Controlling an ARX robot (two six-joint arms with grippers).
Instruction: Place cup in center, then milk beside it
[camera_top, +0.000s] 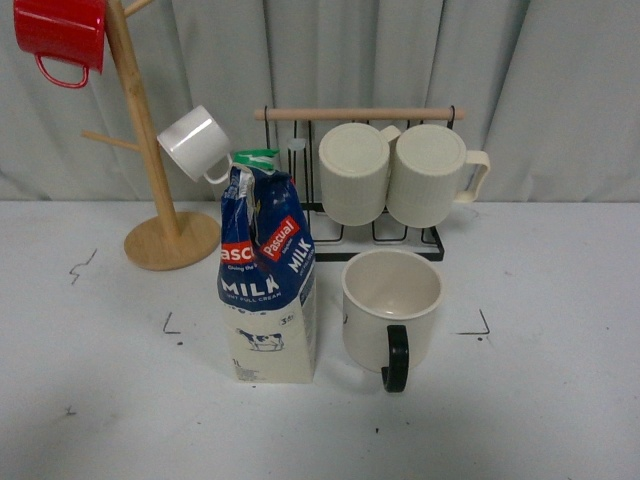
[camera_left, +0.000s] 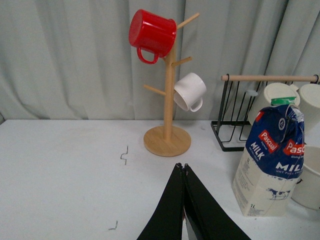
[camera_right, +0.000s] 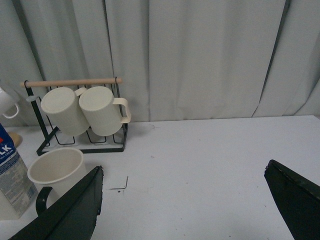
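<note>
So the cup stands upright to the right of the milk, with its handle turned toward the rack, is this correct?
Not quite: the cup has its dark handle turned toward the camera, away from the rack, as the front view shows. It does stand upright, right of the milk.

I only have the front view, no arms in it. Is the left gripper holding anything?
Observer: No. The left gripper has its jaws shut together on nothing.
Operator: Is it touching the milk?
Observer: No. In the left wrist view the milk stands apart from it, upright on the table.
Operator: And the right side?
Observer: The right gripper is wide open and empty. The cup stands on the table well beyond its fingers, not between them.
</note>
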